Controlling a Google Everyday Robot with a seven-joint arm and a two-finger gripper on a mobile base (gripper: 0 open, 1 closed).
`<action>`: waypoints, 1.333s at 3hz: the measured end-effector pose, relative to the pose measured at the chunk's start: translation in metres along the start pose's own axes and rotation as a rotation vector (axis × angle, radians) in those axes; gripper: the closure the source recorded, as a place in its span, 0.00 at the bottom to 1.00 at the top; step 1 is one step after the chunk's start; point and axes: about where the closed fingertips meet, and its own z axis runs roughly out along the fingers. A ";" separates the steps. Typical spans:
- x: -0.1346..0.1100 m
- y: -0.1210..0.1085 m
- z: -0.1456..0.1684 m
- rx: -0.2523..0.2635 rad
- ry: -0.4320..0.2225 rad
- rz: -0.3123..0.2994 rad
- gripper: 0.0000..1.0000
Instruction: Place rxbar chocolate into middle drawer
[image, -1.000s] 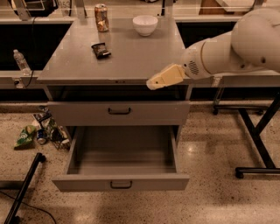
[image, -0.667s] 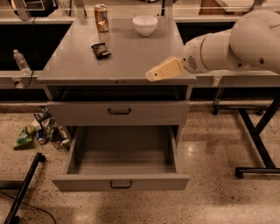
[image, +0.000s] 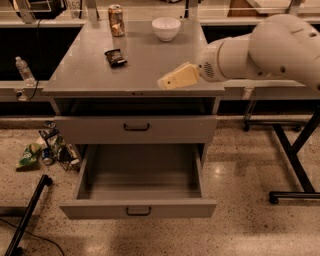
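Countertop (image: 150, 70): rxbar (image: 115, 57), can (image: 116, 20), bowl (image: 166, 28); claw (image: 162, 83) above.

- I find the rxbar chocolate (image: 115, 57) lying on the cabinet top (image: 80, 75), left of centre.
- Behind it, at the rear edge, stands a can (image: 116, 20), with a bowl (image: 166, 28) to the can's right.
- The gripper (image: 167, 81) is over the top's front right part, right of the bar and apart from it.
- Below, I see the middle drawer (image: 140, 209) standing out, beneath the upper drawer front (image: 175, 130).
- A bottle (image: 24, 71) stands left of the cabinet.
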 end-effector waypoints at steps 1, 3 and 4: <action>-0.004 0.002 0.049 -0.010 -0.044 0.035 0.00; -0.010 0.008 0.152 -0.057 -0.103 0.060 0.00; -0.020 0.012 0.192 -0.073 -0.121 0.055 0.00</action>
